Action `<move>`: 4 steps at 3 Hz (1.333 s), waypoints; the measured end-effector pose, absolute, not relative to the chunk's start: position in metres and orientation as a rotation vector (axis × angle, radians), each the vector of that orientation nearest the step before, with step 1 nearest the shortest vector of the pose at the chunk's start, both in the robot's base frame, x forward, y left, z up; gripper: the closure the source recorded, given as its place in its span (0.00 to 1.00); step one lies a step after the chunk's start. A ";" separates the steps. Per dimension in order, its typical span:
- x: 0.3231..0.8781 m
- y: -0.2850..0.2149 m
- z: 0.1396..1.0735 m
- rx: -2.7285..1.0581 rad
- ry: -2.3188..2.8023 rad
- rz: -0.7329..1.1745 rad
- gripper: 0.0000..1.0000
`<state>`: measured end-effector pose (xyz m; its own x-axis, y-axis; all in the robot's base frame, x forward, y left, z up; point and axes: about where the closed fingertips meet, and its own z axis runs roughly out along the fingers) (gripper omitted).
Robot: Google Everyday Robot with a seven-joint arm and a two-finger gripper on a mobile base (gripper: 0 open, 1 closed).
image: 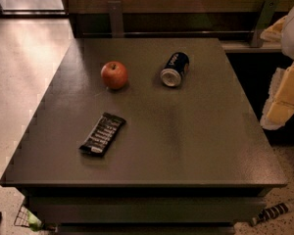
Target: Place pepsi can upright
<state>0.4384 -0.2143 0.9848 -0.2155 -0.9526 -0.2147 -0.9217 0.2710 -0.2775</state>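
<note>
The end effector (283,99) is hanging at the right edge of the view, beyond the side of the tabletop (196,141) and well apart from everything on it; it is fully open, and it is touching nothing on the tabletop. The pepsi can (175,69) is lying on its side toward the far middle of the tabletop, its silver end facing the camera. A red apple (114,75) is sitting near its left, and a black snack bar (102,134) is lying flat nearer the front
</note>
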 end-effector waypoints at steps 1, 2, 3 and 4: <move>0.438 -0.214 0.985 -1.708 2.208 -0.127 0.00; 0.450 -0.210 0.986 -1.576 2.248 -0.020 0.00; 0.458 -0.195 0.988 -1.306 2.284 0.184 0.00; 0.473 -0.179 0.981 -0.969 2.274 0.401 0.00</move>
<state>0.4726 -0.1792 0.9810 -0.5335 -0.5382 -0.6525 -0.7289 0.6839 0.0318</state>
